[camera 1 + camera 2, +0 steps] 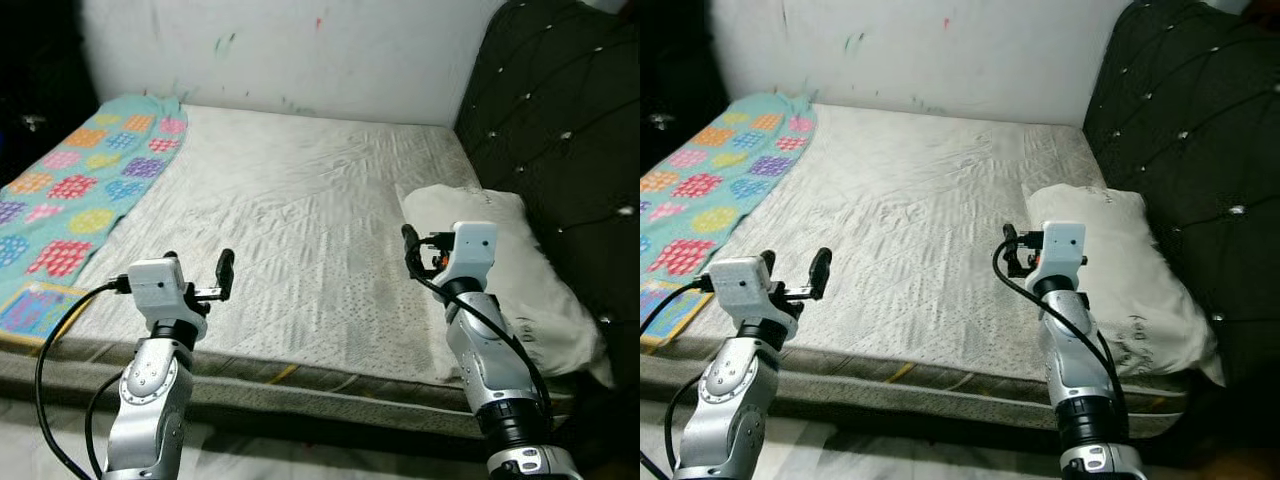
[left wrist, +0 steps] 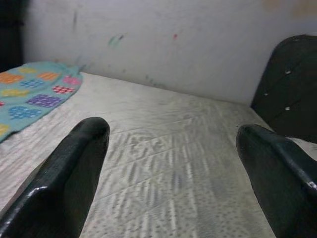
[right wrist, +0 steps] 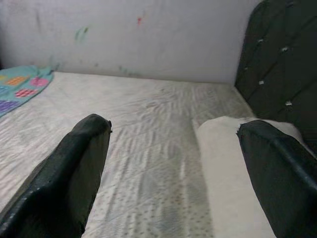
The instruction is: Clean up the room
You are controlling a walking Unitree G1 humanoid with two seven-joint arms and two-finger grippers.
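1. In the left eye view, a mattress (image 1: pixel 290 220) in a pale patterned sheet filled the middle, its near edge running across below both arms. A turquoise blanket (image 1: pixel 80 190) with coloured patches lay along the mattress's left side, its near end running out of frame. A white pillow (image 1: pixel 500 270) lay at the right side, just beside the dark tufted headboard (image 1: pixel 560 130). The left gripper (image 1: pixel 200 268) hovered over the near left edge, fingers apart and holding nothing. The right gripper (image 1: pixel 420 250) hovered at the pillow's near left corner; its wrist housing hid part of the pillow.

2. In the right eye view, the white wall (image 1: pixel 940 50) behind the mattress carried small green and red marks. The pillow's near end bore a small dark marking, too small to read. The room's far left corner was too dark to make out.

3. In the left wrist view, two black fingers (image 2: pixel 64 183) stood wide apart, with bare sheet between them and the blanket beyond one of them.

4. In the right wrist view, the fingers (image 3: pixel 69 173) were likewise spread and empty; the pillow lay partly hidden behind one finger.
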